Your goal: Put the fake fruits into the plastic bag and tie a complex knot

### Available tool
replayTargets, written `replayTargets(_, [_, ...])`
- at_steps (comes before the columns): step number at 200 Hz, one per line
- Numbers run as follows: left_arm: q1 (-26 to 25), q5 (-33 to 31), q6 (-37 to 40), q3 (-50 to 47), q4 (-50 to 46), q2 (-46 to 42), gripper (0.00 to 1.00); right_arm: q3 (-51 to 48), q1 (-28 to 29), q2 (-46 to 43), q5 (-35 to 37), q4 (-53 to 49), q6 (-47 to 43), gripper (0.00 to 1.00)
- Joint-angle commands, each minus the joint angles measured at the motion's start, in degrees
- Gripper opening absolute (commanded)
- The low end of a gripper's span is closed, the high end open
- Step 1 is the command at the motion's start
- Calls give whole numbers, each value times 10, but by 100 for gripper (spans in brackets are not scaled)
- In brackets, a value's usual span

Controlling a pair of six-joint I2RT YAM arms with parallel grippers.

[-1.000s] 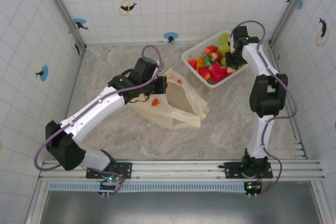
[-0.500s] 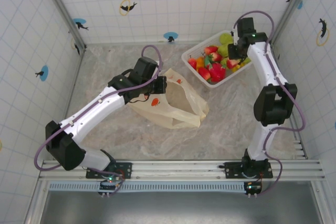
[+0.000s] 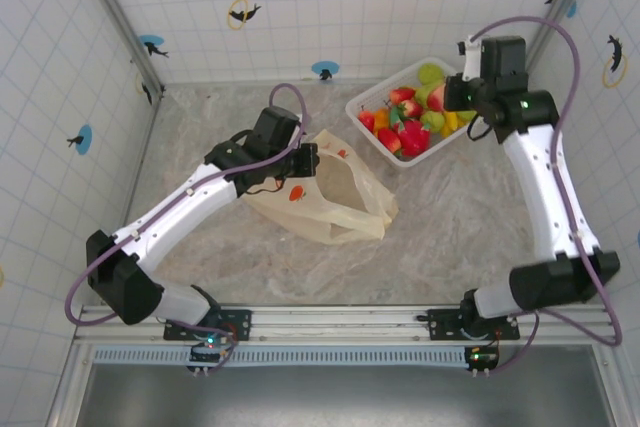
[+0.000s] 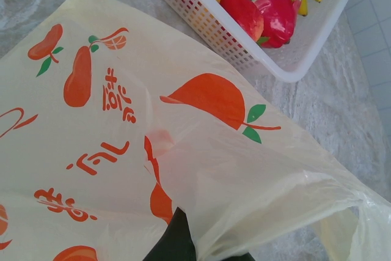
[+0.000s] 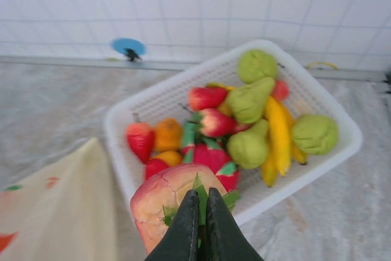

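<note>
1. The left gripper (image 3: 308, 160) sits at the far left edge of the plastic bag (image 3: 335, 202). Its fingers are closed together, pinching the thin film at the bag's mouth.
2. In the left wrist view, a dark finger (image 4: 176, 246) rises from the bottom edge, and the film of the plastic bag (image 4: 122, 151) folds in against it.
3. The plastic bag is held up by its mouth over the marbled table (image 3: 450, 217), between the two arms and nearer the left one. It is cream-yellow with orange-red fruit prints. Its handle loops point to the near right and are not tied.
4. The white lattice basket (image 5: 116, 145) stands at the far right of the table, just beyond the bag's far right corner. Bag and basket do not touch.
5. The fake fruits (image 5: 211, 123) are piled inside the basket: red strawberries, an orange piece, green pears (image 5: 250, 99), yellow bananas (image 5: 278, 132) and a lumpy green fruit (image 5: 314, 134).
6. The right gripper (image 3: 447, 99) hangs over the far right part of the basket. Its fingers are pressed together (image 5: 203, 197) on the green leaf tuft of a pink-and-cream fruit (image 5: 162, 203).
7. The pink-and-cream fruit (image 3: 437, 97) hangs from those fingers, raised above the pile.
8. No fruit is visible inside the bag.
</note>
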Motion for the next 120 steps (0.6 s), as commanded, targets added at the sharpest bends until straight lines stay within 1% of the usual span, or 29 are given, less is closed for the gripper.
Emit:
replayTargets(1, [5,14,12,18,-2,10,0,-54,33,-66,-43,64,48,0])
replayTargets(30, [5,21,12,19,-1,15,0,-114,100,-139,-63,104,90,0])
replayTargets(47, [5,20,11,18,0,16,0,-147,150,-169,-48,126,109,0])
replayTargets(79, [6,18,9,17,1,14,0,-212,255,-196,14,163,133,0])
replayTargets(97, [6,17,8,17,2,15,0,-251,322,-196,60,195,136,0])
replayTargets(120, [6,16,8,25,-2,17,0,-299,397,-182,138,244,134,0])
